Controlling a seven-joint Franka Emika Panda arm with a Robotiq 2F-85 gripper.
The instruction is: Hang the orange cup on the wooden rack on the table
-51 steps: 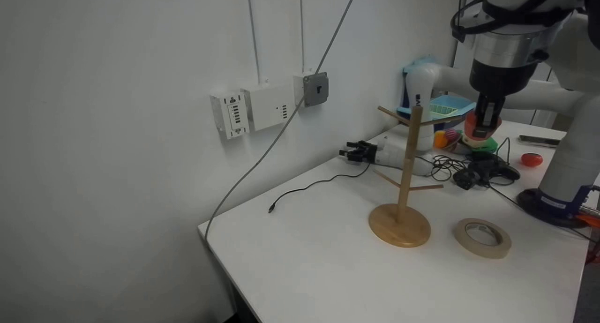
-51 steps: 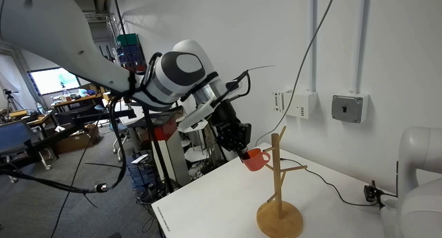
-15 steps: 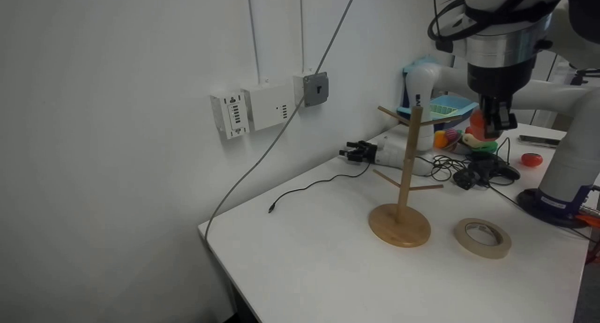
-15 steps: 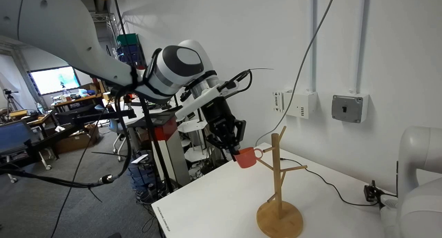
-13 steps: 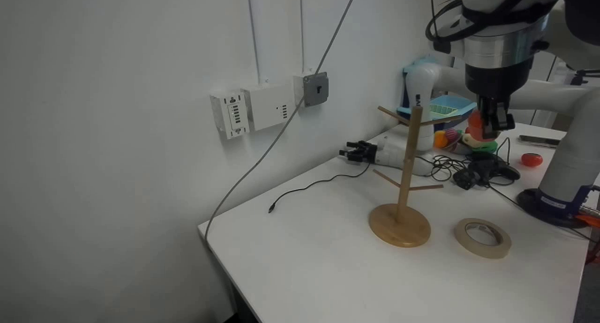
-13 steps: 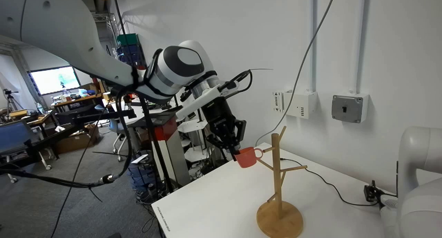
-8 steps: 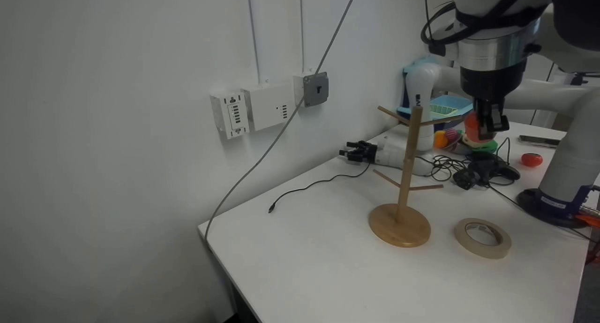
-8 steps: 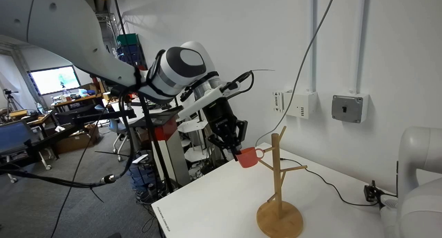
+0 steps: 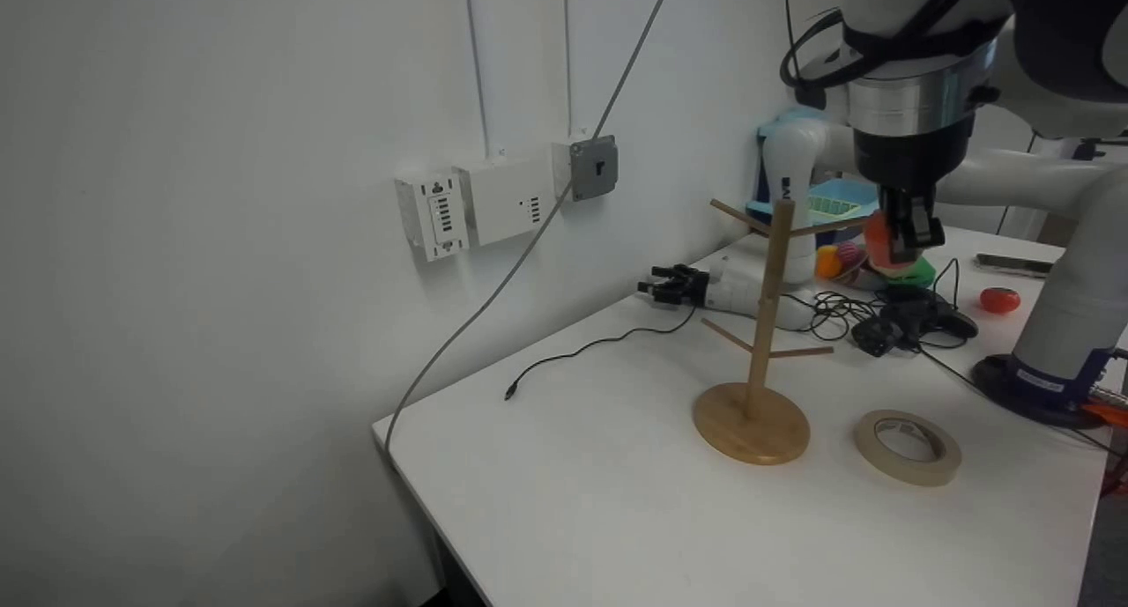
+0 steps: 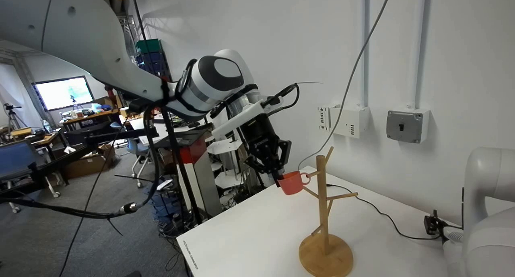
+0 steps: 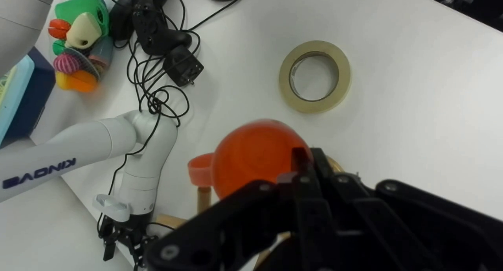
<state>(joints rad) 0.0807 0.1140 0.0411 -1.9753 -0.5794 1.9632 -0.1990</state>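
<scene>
My gripper (image 10: pixel 279 180) is shut on the rim wall of the orange cup (image 10: pixel 291 183). The cup also shows in the wrist view (image 11: pixel 255 155), one finger inside it and one outside. It hangs above the white table (image 10: pixel 249 236), mouth up and slightly tilted. Its handle (image 11: pixel 201 170) points to the wooden rack (image 10: pixel 323 212). In an exterior view the handle lies close to the tip of an upper peg (image 10: pixel 313 173). In the wrist view a peg end (image 11: pixel 204 199) shows just below the handle. I cannot tell whether they touch. The gripper hides most of the rack there.
A beige tape roll (image 9: pixel 908 448) lies near the rack's base. A second white arm (image 11: pixel 78 139) lies behind the rack, with black cables and a black device (image 11: pixel 161 35). Colourful toys (image 11: pixel 80 43) and a blue bin (image 9: pixel 828 203) stand farther back.
Over the last second, my gripper and the cup have moved a little toward the rack, bringing the handle nearer the upper peg. Compared with 3.4 s ago, the gripper has turned and the cup is more level.
</scene>
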